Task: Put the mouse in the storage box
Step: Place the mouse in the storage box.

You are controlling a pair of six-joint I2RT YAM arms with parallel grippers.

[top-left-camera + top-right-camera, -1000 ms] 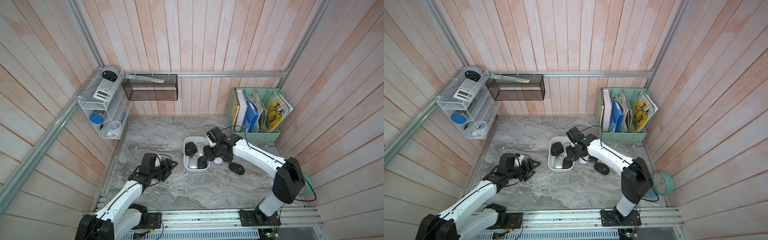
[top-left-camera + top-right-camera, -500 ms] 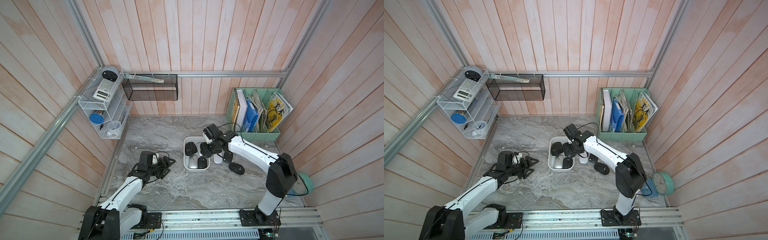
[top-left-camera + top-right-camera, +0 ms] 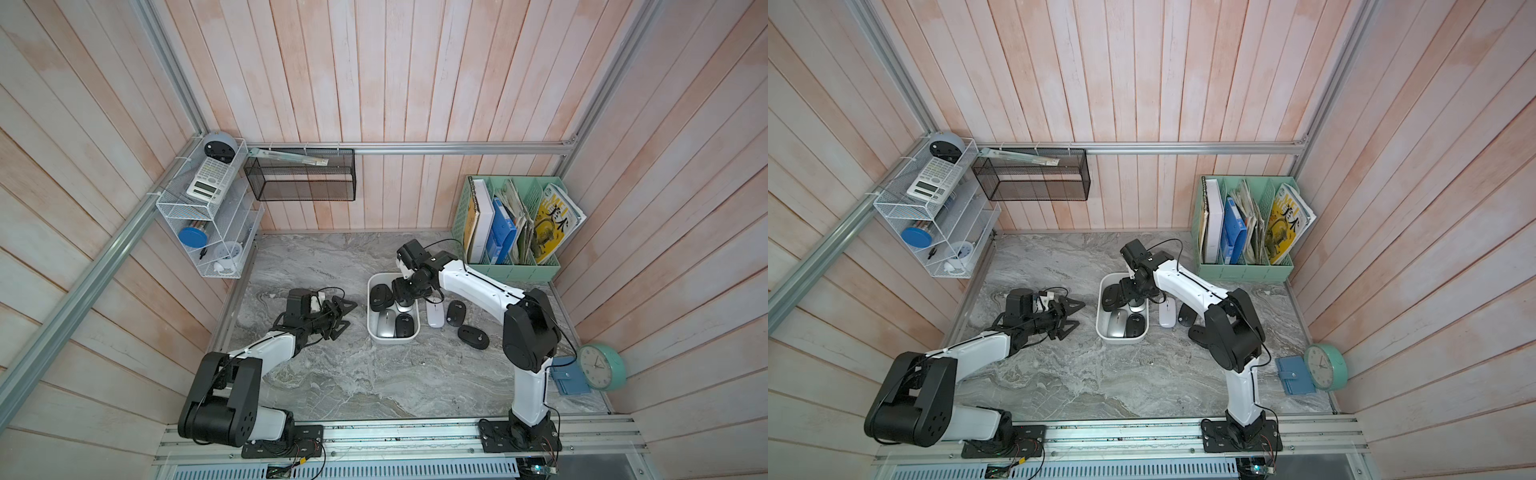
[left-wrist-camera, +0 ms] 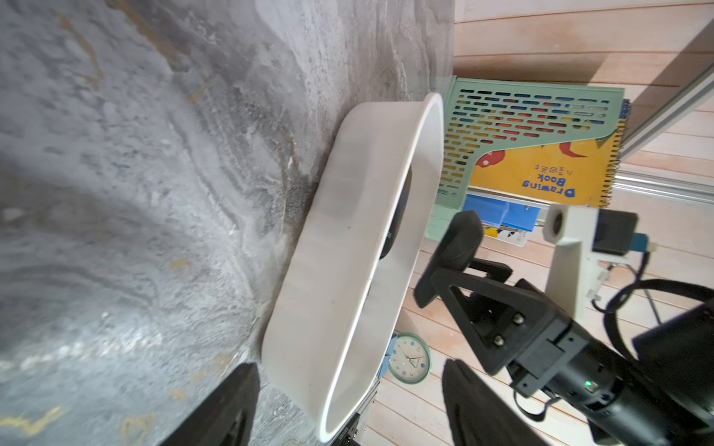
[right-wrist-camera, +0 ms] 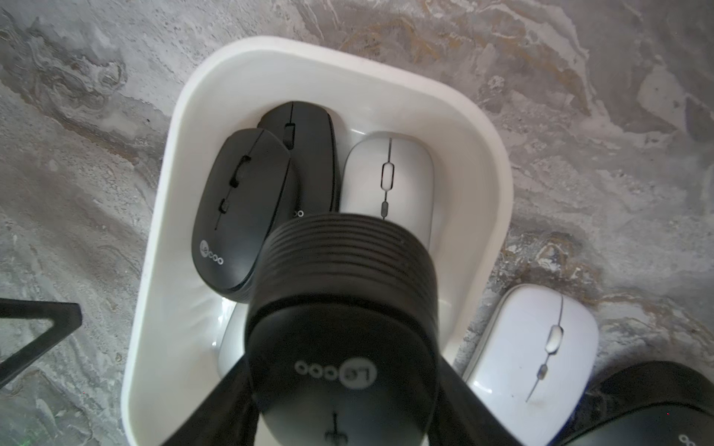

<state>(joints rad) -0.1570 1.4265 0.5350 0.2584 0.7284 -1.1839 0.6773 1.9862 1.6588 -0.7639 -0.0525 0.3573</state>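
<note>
Storage box (image 3: 392,338) sits mid-frame in a top view, nearly filled by other mice (image 5: 247,200). Right gripper (image 3: 402,292) hangs over its upper end, fingers clamped on a black mouse (image 5: 340,370), probably to lay it atop them. Left gripper (image 3: 351,315), just left of the box, fingers spread wide and empty, seems parked out of the way.

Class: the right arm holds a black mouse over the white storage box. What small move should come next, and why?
Probably lower the right gripper slightly and open it. It holds the black mouse directly above the storage box, inside its rim. Other mice cover much of the floor, so a low release should settle it among them rather than let it bounce out.
</note>
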